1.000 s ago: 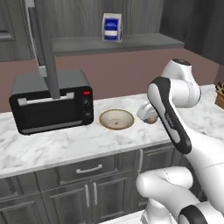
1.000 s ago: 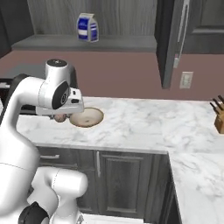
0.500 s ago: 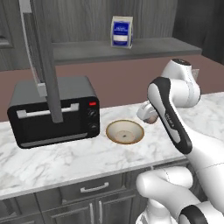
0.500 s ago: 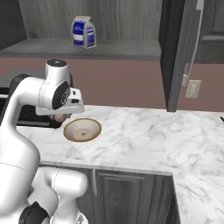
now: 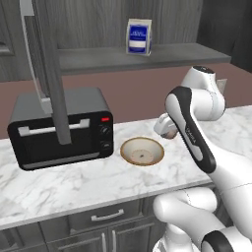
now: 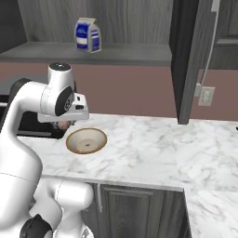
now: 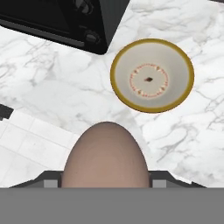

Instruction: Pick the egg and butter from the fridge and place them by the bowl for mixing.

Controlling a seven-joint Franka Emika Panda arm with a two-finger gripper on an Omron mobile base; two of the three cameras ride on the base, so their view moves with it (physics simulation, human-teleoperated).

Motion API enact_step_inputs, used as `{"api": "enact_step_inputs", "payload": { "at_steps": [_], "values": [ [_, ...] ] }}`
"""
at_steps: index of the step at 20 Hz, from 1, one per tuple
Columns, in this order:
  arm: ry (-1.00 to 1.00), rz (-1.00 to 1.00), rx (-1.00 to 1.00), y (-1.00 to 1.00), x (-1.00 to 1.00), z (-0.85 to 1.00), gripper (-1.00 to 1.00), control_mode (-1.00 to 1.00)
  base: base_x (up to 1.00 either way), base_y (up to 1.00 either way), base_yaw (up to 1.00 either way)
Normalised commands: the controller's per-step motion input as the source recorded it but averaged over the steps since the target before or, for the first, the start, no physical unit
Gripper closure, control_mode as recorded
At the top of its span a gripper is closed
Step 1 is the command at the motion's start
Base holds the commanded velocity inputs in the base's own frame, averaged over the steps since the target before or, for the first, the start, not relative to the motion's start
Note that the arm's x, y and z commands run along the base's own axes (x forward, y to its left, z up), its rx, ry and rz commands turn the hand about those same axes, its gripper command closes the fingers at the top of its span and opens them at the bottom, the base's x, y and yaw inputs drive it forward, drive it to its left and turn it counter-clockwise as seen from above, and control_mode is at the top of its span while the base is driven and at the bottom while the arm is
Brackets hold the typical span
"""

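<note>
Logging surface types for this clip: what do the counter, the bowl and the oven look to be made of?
Counter: white marble or a marble-look slab, going by the grey veining, with a smooth, faintly glossy finish.
Bowl: probably glazed ceramic; pale inside, ochre rim and a painted ring of red dots near the middle.
Oven: dark casing, likely painted metal, matte; black door with a pale bar handle.

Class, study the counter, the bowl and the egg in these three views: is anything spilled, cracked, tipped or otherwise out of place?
Nothing stands out. The bowl sits upright and empty on the marble counter beside the toaster oven. The egg looks whole, held between the jaws of the gripper above the counter. No spills show.
</note>
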Motion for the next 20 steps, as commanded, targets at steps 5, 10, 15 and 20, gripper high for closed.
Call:
{"api": "enact_step_inputs", "payload": {
  "at_steps": [5,10,15,20],
  "values": [
    [0.0,0.0,0.0,0.0,0.0,0.0,1.0,1.0,0.29,0.0,0.0],
    [0.0,0.0,0.0,0.0,0.0,0.0,1.0,1.0,0.1,0.0,0.0],
    [0.0,0.0,0.0,0.0,0.0,0.0,1.0,1.0,0.0,0.0,0.0],
    [0.0,0.0,0.0,0.0,0.0,0.0,1.0,1.0,0.1,0.0,-0.01]
  ]
}}
